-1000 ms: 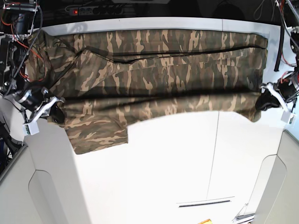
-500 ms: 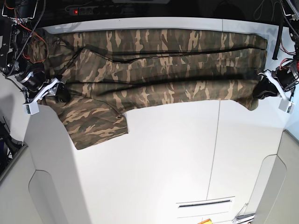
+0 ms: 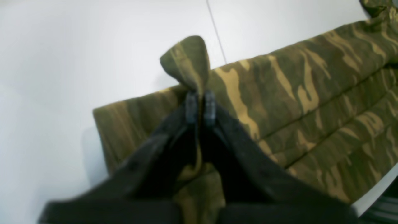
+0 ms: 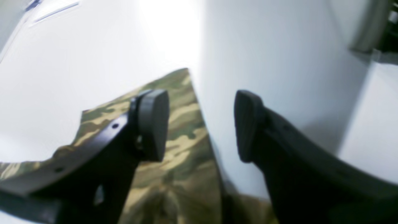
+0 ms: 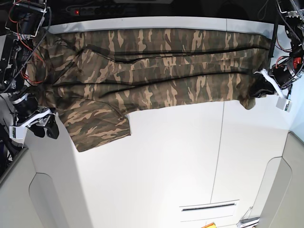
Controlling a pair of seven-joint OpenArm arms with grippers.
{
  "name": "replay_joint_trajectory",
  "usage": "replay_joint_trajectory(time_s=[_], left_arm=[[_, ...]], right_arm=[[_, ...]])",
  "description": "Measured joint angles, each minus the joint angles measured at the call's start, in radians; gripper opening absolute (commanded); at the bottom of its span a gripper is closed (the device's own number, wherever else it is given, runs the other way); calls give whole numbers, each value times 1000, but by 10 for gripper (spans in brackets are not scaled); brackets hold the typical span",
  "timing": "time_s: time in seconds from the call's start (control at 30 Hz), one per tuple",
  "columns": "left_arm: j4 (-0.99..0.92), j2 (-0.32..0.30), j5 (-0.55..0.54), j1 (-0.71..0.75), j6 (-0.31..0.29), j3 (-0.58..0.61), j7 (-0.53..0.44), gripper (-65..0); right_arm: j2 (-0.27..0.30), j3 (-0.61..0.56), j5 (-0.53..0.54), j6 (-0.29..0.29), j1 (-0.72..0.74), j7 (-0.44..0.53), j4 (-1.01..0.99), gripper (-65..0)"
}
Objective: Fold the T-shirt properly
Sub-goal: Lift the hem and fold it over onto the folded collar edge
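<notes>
T-shirt (image 5: 156, 76): we see it folded lengthwise across the desk's (image 5: 166, 161) far side, one sleeve lying nearer | left gripper (image 3: 200, 107): jaws pinched on a T-shirt corner | right gripper (image 4: 200, 124): jaws spread wide, holding nothing, above the sleeve edge | writing: none readable

White desk (image 5: 166, 161); camouflage T-shirt (image 5: 156, 66) spread along its top edge, sleeve hanging lower left.
</notes>
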Motion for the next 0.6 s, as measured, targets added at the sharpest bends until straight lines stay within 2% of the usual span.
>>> replay_joint_trajectory(time_s=[0.07,0.2,0.3,0.53,0.6], left_arm=[[0,5,5,2,0,1,0,-650],[0,1,7,-2,0,0,-23,-650],[0,2,10,-1,0,0,-21,-650],[0,2,10,-1,0,0,-22,-650],[0,2,11,-1,0,0,-22,-650]], right_arm=[[0,-16,-16,-11,32,16,-78,-316],[3,-69,-124,-11,123,109,-264,-316],[0,-128,-123,-12,172,117,-360,-316],[-15,-236,-112,-7,179,152,-382,-316],[-32,-246,-109,-4,179,156,-382,-343]])
